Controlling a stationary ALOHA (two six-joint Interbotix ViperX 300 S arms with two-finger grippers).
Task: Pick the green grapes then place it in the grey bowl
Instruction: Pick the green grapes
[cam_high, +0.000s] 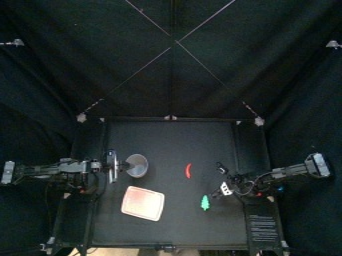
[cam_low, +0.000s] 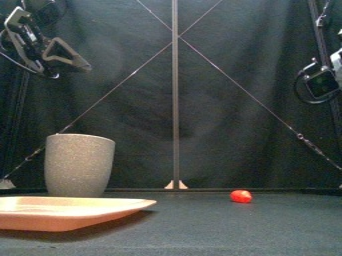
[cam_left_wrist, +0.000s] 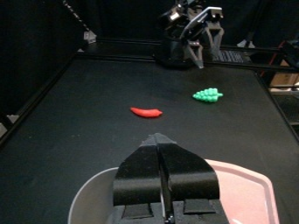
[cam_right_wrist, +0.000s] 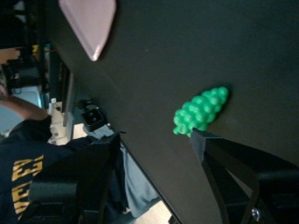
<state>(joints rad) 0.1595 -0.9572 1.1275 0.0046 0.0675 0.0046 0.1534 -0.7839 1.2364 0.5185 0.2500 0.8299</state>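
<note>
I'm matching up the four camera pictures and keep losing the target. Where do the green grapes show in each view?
Top view: green grapes near the table's front edge, right of middle.
Front view: not in it.
Left wrist view: on the bare table, well beyond the tray.
Right wrist view: close to the camera, the tray far past them.
Shared landmark: the pink tray, in all four views.

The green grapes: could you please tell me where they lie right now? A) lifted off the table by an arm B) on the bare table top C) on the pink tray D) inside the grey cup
B: the green grapes lie on the bare table, apart from the pink tray and the grey cup.
</note>
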